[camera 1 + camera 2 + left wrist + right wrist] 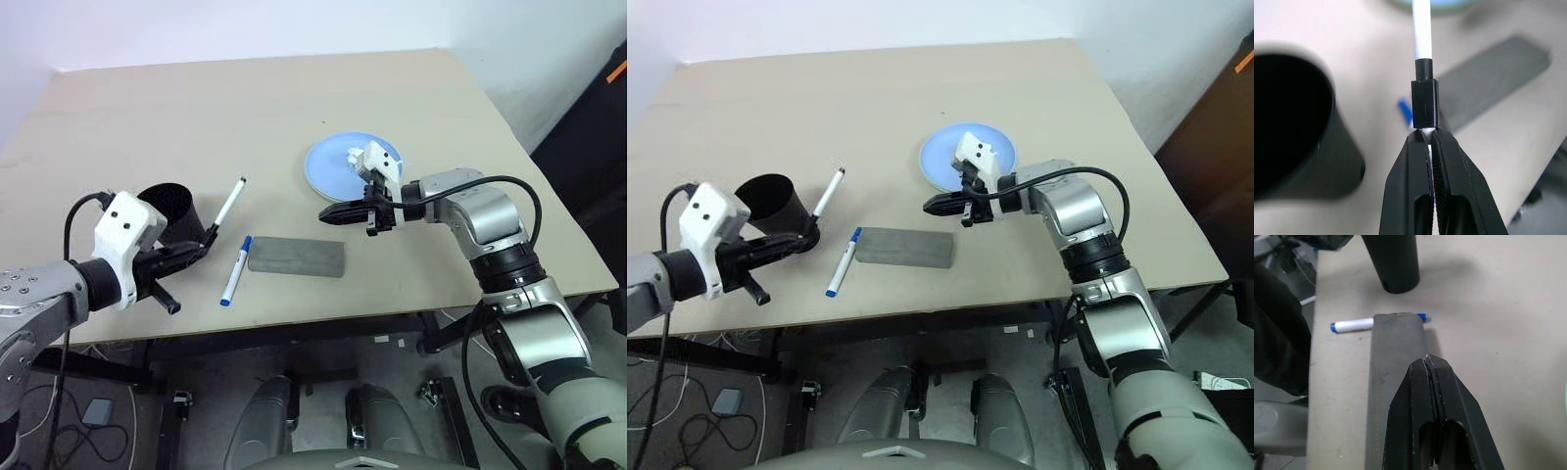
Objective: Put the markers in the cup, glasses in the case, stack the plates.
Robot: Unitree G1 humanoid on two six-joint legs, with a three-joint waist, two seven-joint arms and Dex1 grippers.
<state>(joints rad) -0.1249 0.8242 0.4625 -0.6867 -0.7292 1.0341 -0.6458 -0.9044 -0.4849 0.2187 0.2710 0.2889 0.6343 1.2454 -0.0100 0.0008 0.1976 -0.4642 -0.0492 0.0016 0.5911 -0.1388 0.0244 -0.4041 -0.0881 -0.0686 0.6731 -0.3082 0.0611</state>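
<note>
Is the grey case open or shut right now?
Shut. The case lies flat on the table as one closed grey slab, lid down, no gap along its edge and nothing of its inside showing.

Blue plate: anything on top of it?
The right gripper and its white wrist overlap the blue plate; the bare part shows a crumpled white tissue. The near edge is covered, so a green plate cannot be ruled out.

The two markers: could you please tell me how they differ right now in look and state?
The black-capped marker is pinched at its capped end by the shut left gripper and slants up off the table beside the cup; the blue-capped marker lies flat on the table, ungripped, next to the case. Their caps differ: one black, one blue. Both are slim with white barrels, and neither is in the cup yet.
</note>
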